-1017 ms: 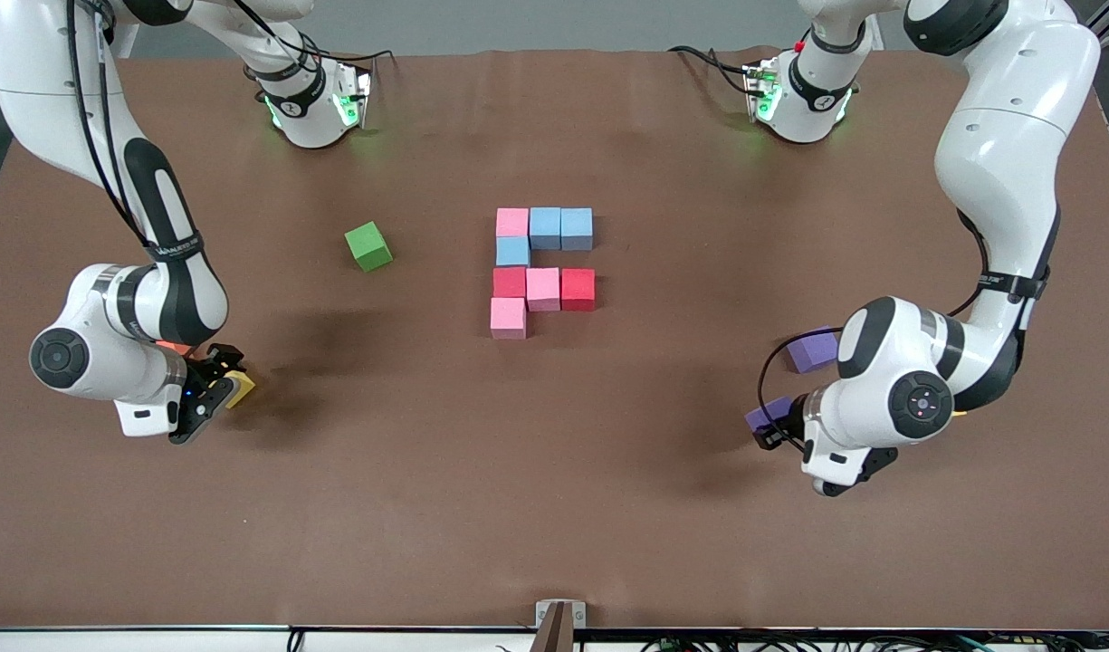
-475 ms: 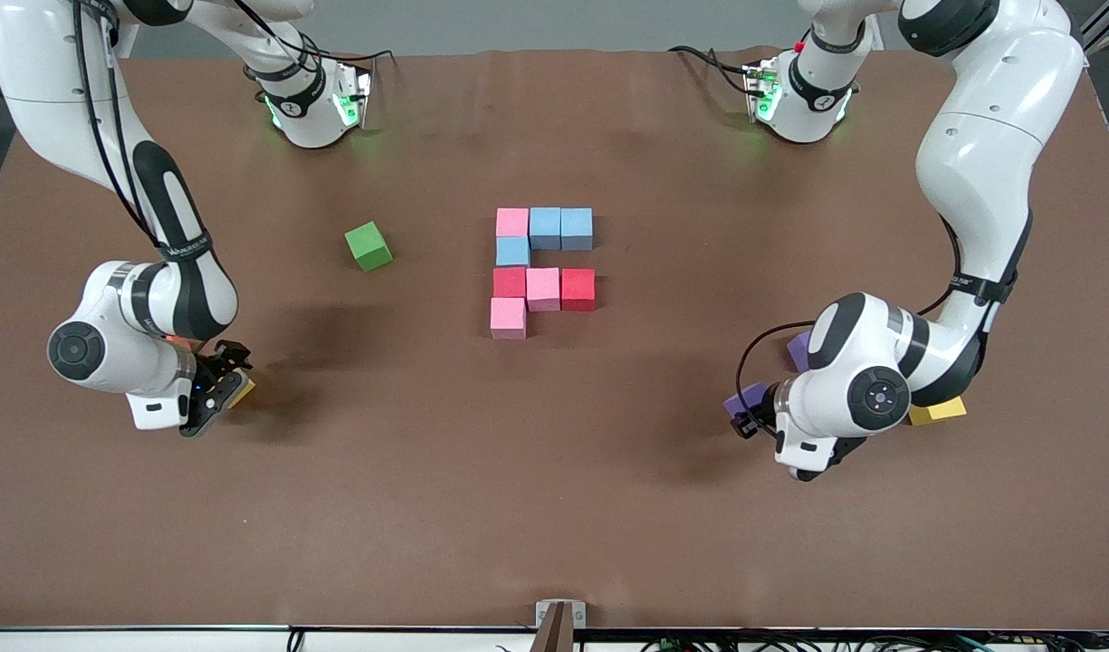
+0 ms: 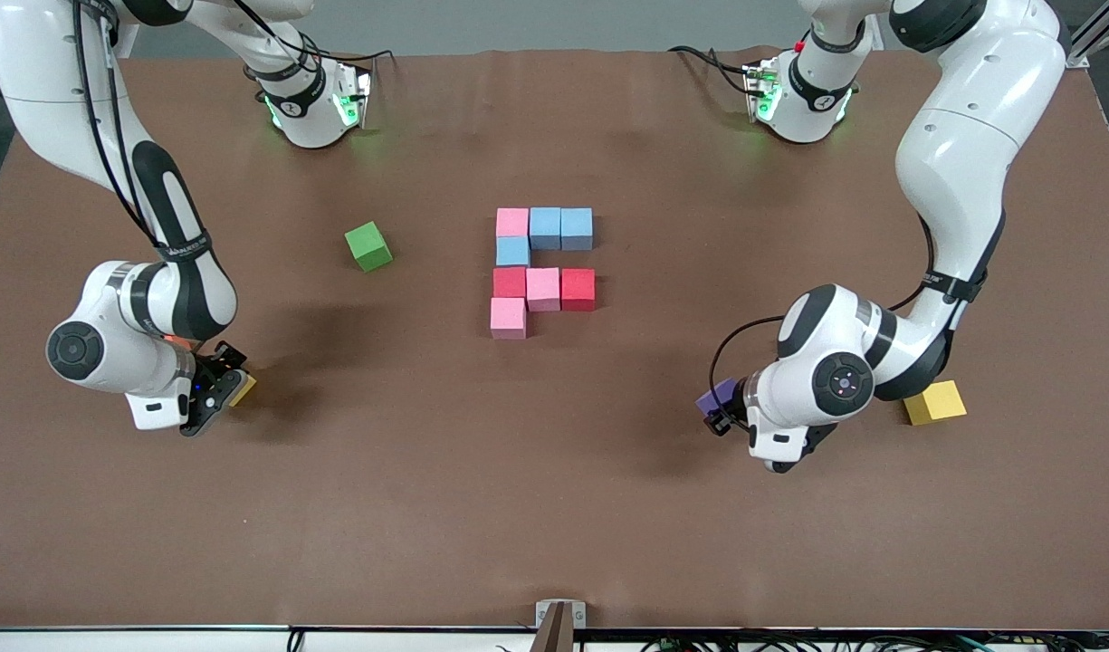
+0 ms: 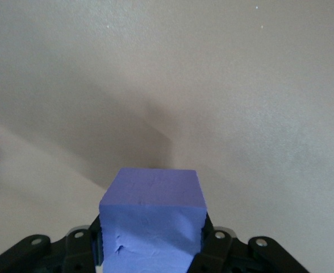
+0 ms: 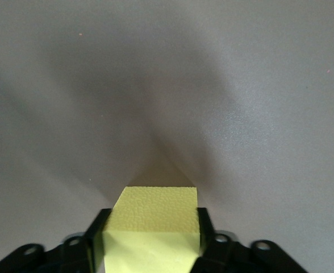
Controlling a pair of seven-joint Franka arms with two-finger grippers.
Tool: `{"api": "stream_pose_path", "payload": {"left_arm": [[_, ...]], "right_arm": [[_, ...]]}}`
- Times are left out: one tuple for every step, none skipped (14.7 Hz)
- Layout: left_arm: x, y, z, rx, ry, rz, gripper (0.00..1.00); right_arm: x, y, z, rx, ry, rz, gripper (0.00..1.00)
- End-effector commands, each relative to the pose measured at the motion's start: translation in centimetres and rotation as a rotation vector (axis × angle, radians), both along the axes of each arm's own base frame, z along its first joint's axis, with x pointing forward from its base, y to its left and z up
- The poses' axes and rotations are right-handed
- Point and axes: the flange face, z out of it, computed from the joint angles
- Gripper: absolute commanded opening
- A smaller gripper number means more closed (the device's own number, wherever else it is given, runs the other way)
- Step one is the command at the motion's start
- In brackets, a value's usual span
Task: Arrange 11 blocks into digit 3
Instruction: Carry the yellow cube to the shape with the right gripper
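Over table (image 3: 554, 507), left tool (image 3: 715, 412) carried purple block (image 3: 717, 395) toward centre.

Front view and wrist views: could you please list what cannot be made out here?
Front view: the right arm hides all but an orange sliver beside the right tool.
Front view: the right tool covers most of its yellow block.
Front view: the left tool covers most of its purple block; no second purple block shows.
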Motion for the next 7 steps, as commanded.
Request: {"api": "stream_pose_path", "payload": {"left_arm": [[0.2, 0.3, 1.3, -0.007, -0.015, 0.041, 0.28], [0.3, 0.2, 2.3, -0.011, -0.025, 0.04, 0.28], [0.4, 0.3, 3.1, -0.013, -0.036, 0.041, 0.28], [0.4, 0.4, 3.7, -0.01, -0.042, 0.04, 0.28], [0.4, 0.4, 4.1, -0.002, -0.045, 0.032, 0.28], [0.6, 0.9, 4.7, 0.005, -0.049, 0.027, 0.28], [0.6, 0.9, 5.1, 0.005, -0.054, 0.026, 0.28]], "right_arm": [[-0.4, -0.6, 0.4, -0.013, -0.011, 0.032, 0.32], [-0.2, -0.6, 0.7, -0.012, -0.018, 0.028, 0.31], [0.0, -0.5, 1.1, -0.009, -0.023, 0.018, 0.3], [0.5, -0.3, 1.8, -0.004, -0.037, 0.006, 0.3], [1.0, 0.2, 2.5, -0.004, -0.051, -0.017, 0.3], [1.6, 0.6, 3.4, -0.001, -0.064, -0.064, 0.29], [2.1, 1.6, 4.1, 0.01, -0.057, -0.095, 0.29]]}}
